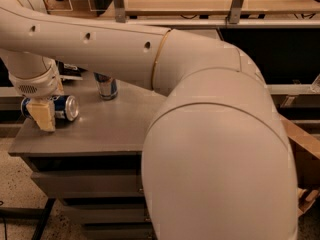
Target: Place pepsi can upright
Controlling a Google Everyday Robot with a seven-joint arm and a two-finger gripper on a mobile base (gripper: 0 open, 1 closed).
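The pepsi can (pixel 64 107) lies on its side at the left end of the grey cabinet top (pixel 100 129), its silver end facing right. My gripper (pixel 42 115) hangs from the white wrist astride the can's left half and hides that part. I cannot tell whether it touches the can. My large white arm fills most of the view.
A slimmer blue-and-silver can (pixel 106 86) stands upright behind and to the right of the pepsi can. A dark object (pixel 70 68) sits at the back left, mostly hidden. The cabinet's left and front edges are close to the can. Shelving runs behind.
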